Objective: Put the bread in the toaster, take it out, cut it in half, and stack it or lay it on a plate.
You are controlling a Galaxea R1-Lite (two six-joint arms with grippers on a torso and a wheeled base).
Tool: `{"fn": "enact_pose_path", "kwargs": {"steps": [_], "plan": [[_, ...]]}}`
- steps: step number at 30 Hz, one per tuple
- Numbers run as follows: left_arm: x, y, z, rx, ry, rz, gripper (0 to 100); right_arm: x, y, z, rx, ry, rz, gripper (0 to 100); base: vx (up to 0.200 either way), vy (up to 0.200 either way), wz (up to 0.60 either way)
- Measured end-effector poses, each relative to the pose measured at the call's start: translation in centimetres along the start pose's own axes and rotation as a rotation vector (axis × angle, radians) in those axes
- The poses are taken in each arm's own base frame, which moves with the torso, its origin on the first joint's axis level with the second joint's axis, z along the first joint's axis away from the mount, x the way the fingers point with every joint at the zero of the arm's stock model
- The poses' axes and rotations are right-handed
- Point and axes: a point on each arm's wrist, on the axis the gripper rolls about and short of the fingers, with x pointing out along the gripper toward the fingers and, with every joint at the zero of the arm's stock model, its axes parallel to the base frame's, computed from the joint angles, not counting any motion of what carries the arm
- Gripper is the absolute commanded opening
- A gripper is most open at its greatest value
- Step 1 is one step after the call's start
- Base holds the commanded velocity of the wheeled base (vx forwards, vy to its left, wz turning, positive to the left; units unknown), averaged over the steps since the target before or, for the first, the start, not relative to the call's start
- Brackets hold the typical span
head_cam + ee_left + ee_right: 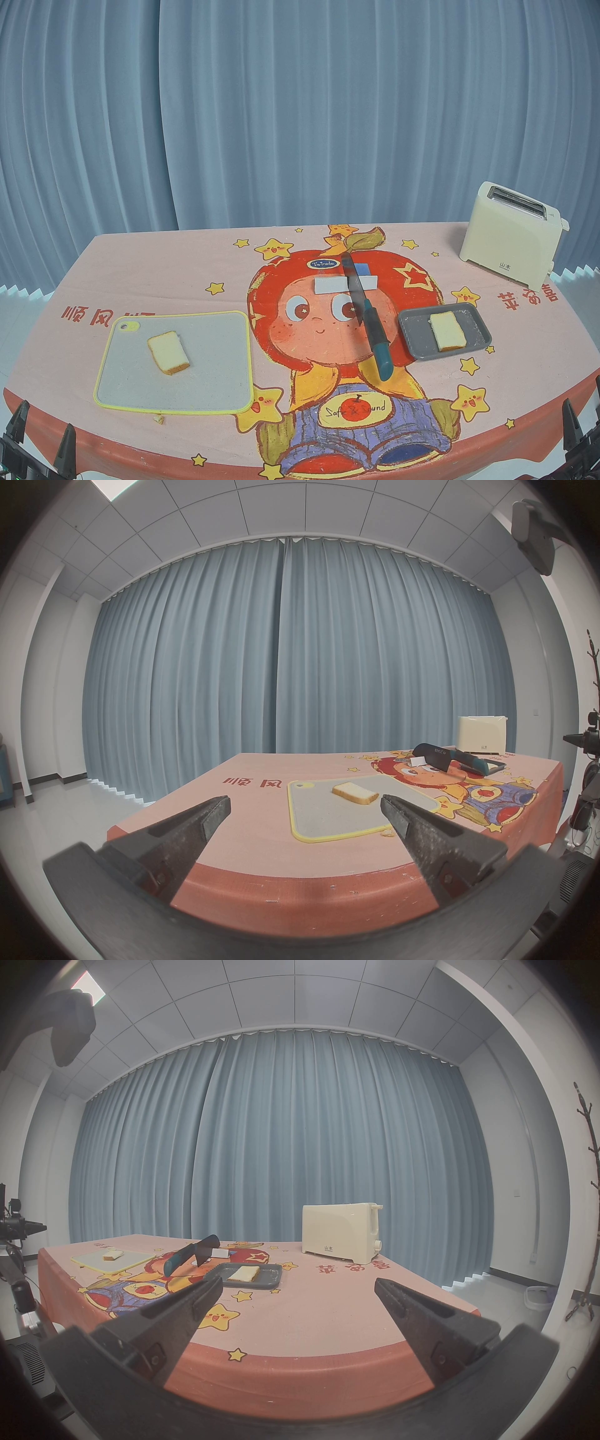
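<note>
**A:** What is the setting?

**B:** A blue-grey curtain [300,112] hangs behind a table [187,269] covered by a pink cartoon cloth.

**A:** Start at the left.

**B:** The left gripper [304,808] hangs off the near left corner, its fingers spread wide with nothing between them. Past it lies a grey cutting board [212,369] with a yellow rim. One bread slice [168,352] lies flat on the board's left half. A crumb [159,419] sits on the cloth just beside the board's near edge.

**A:** And the middle?

**B:** A knife [372,325] with a teal handle lies between the board and the tray, with its blade pointing away. The blade rests across a white block [331,285].

**A:** The right?

**B:** A grey tray [415,331] lies near the knife handle and holds a second slice [447,330], flat. Well behind it, by the far right corner, stands a cream toaster [509,234] with its slots up. The right gripper [299,1288] hangs off the near right edge, wide open and empty.

**A:** What is hard to see?

**B:** I cannot make out the inside of the toaster slots. The head view's lower corners cut off both grippers below their fingertips. I cannot tell whether the blue patch by the block is a separate piece or part of the cloth's print.
</note>
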Motion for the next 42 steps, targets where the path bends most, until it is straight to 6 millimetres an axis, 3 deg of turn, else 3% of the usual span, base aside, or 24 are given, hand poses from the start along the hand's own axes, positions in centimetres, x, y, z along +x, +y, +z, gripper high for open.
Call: {"fn": "enact_pose_path", "kwargs": {"steps": [34,42], "plan": [[0.0,0.0,0.2,0.020,-0.021,-0.006,100,0.0,0.0,0.0,0.000,0.000,0.000,100,0.000,0.000,0.00],[-0.1,0.0,1.5,0.022,-0.149,-0.002,100,0.0,0.0,0.0,0.000,0.000,0.000,100,0.000,0.000,0.00]]}}
